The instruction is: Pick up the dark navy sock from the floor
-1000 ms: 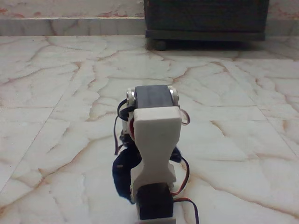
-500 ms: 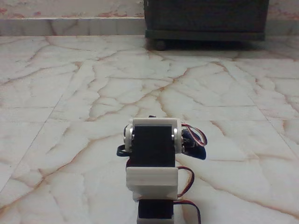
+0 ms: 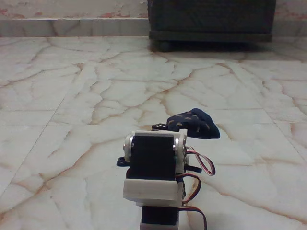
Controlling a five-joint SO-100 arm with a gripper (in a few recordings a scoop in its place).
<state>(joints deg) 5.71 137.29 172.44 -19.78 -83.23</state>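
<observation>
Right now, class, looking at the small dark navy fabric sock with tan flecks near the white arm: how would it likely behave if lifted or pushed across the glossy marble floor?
The small dark navy fabric sock with tan flecks looks bunched and folded, so it is probably floppy and would droop when lifted. It seems light for its size. On the glossy cream marble floor it would likely slide or crumple, not roll.

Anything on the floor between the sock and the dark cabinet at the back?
Nothing: in the fixed view, only bare floor runs from the sock to the cabinet.
</observation>
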